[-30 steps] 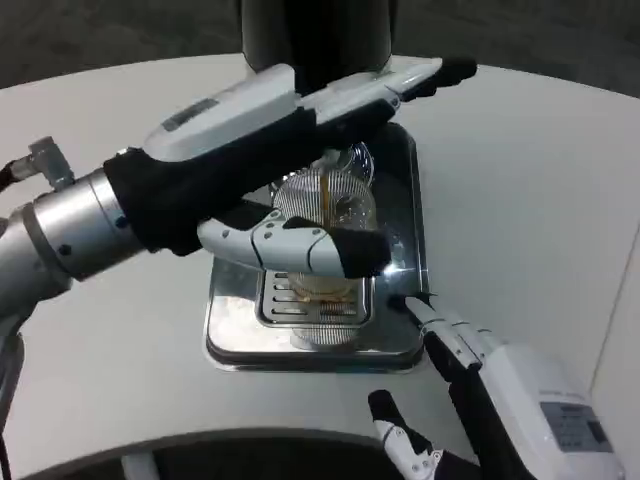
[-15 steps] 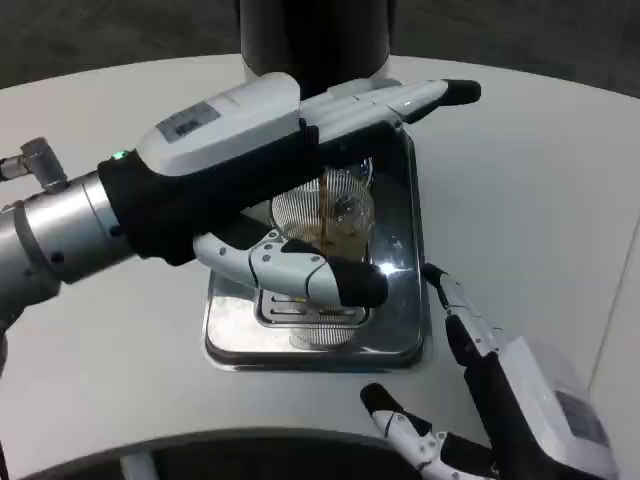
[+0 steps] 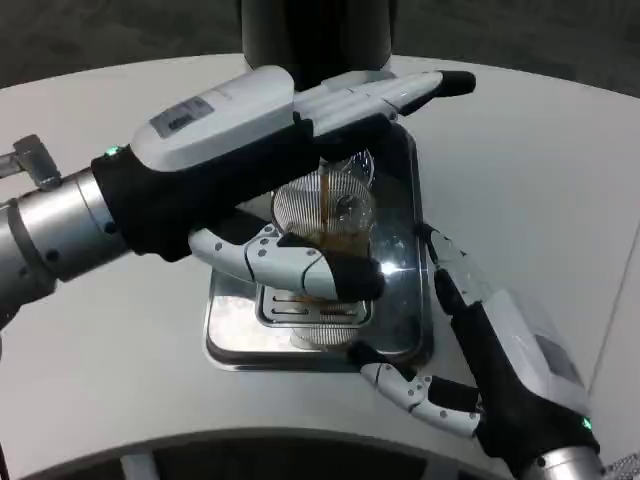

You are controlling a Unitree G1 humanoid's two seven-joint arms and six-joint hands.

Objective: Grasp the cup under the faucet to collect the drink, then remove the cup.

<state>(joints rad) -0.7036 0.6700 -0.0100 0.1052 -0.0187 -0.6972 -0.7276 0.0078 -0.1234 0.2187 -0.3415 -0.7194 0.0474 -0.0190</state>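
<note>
Fingers of the left hand (image 3: 250, 150) stretch long and nearly straight toward the upper right of the frame, their dark tips reaching past the base of the black dispenser (image 3: 315, 35) at top centre, while the thumb (image 3: 300, 268) curls across below. Between the fingers and the thumb sits the clear ribbed cup (image 3: 325, 215), near the middle of the picture. Whether the hand truly clamps the cup or only brackets it, I cannot tell, since the palm hides the cup's left side. A thin amber stream (image 3: 324, 195) drops into the cup, and a shallow pool of amber drink lies in its bottom.

Beneath the cup is a slotted metal grate (image 3: 310, 312), set in a shiny rectangular drip tray (image 3: 400, 345) that rests on the white table (image 3: 520, 170). The silver left forearm (image 3: 45, 235) enters from the left edge.

At lower right, the right hand (image 3: 480, 355) hovers beside the tray's right rim, its fingers spread apart and holding nothing. One finger points up along the tray's right edge; the thumb (image 3: 415, 388) reaches leftward along the tray's near edge, well above the rim.
</note>
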